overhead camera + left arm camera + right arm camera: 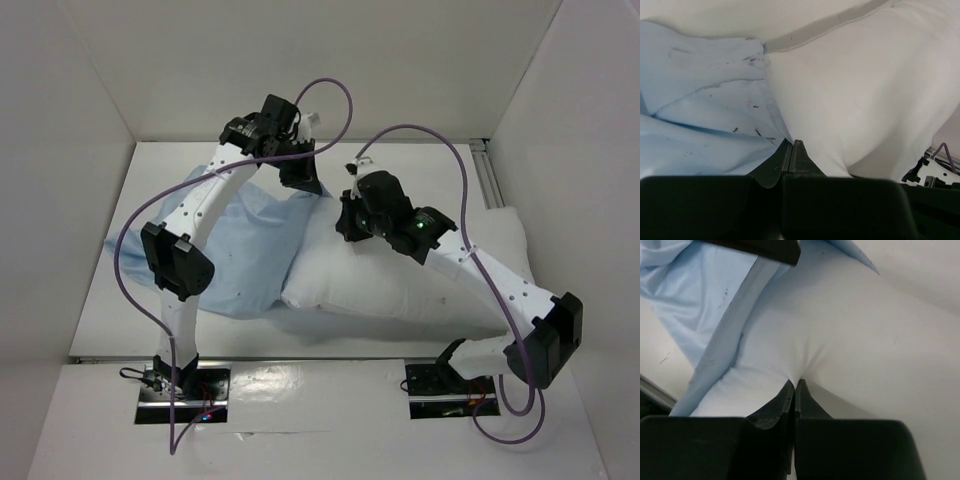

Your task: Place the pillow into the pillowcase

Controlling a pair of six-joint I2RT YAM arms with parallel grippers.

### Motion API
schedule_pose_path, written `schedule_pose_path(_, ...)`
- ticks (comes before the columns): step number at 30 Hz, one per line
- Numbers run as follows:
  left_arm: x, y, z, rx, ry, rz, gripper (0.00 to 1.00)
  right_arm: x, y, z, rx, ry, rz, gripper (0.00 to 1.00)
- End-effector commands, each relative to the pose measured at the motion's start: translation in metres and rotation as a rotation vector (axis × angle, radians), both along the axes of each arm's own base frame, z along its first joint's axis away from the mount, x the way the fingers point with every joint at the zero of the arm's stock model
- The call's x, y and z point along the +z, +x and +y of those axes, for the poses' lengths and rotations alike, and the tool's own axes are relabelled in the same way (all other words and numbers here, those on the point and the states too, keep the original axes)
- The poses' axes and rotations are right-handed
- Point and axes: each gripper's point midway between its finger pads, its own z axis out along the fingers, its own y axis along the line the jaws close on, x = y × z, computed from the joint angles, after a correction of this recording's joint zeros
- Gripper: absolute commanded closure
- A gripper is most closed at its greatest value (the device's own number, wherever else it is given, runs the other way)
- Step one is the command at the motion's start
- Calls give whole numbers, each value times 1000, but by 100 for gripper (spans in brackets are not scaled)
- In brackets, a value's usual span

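The white pillow (400,270) lies across the middle and right of the table, its left end at the mouth of the light blue pillowcase (240,250). My left gripper (300,175) is shut on the pillowcase's edge (775,115) at the far side, holding it up beside the pillow (860,90). My right gripper (350,225) is shut on a pinch of the pillow (840,340) near its left end, where the cloth puckers at the fingertips. The pillowcase's hem (725,335) lies over the pillow's end in the right wrist view. No tag shows.
White walls enclose the table on three sides. A metal rail (488,175) runs along the far right edge. Purple cables (420,130) loop above both arms.
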Motion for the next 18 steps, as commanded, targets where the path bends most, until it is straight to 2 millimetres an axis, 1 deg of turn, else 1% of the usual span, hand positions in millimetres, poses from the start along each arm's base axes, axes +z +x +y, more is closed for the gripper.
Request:
schedule_pose_path(1,40,-20,-2,-59,-71,-60,100,61,35,6,-47,26,-212,100)
schedule_pose_path(2,41,-22,-1,-59,-71,-60,100,56,44,5,-68,-5,-226,100)
schedule_pose_path(3,37,-23,-1,-59,-67,-50,100,46,59,5,-70,-38,-238,100)
schedule_pose_path(4,37,-23,-1,-59,-67,-50,100,46,68,6,-81,-38,-239,100)
schedule_pose_path(5,38,-24,-2,-64,-73,-47,100,30,76,9,-65,-62,-209,100)
schedule_pose_path(6,42,-23,-2,-65,-78,-57,100,26,86,7,-75,-54,-208,100)
schedule_pose_path(8,36,-12,-8,-65,-86,-75,100,18,94,14,-54,-37,-197,100)
schedule_pose_path(9,25,-5,-12,-65,-81,-64,100,12,99,18,-53,-39,-195,100)
schedule_pose_path(10,19,7,-12,-47,-88,-65,100,3,100,19,-59,-35,-180,100)
schedule_pose_path(11,15,8,-17,-62,-102,-50,100,1,101,20,-60,-32,-183,100)
schedule_pose_path(12,15,17,-18,-55,-118,-53,100,-2,103,22,-72,-13,-176,100)
schedule_pose_path(13,-4,24,-22,-54,-103,-20,100,-11,101,22,-76,-14,-162,100)
schedule_pose_path(14,-10,29,-23,-40,-100,-14,100,-16,101,22,-76,-13,-163,100)
schedule_pose_path(15,-15,33,-25,-40,-101,-16,100,-13,101,22,-83,8,-175,100)
schedule_pose_path(16,-19,34,-26,-39,-98,-8,100,-18,99,23,-72,7,-163,100)
schedule_pose_path(17,-19,34,-26,-39,-97,-8,98,-18,101,20,-85,13,-159,100)
schedule_pose_path(18,-24,36,-23,-24,-78,-8,90,-24,98,18,-85,-1,-141,100)
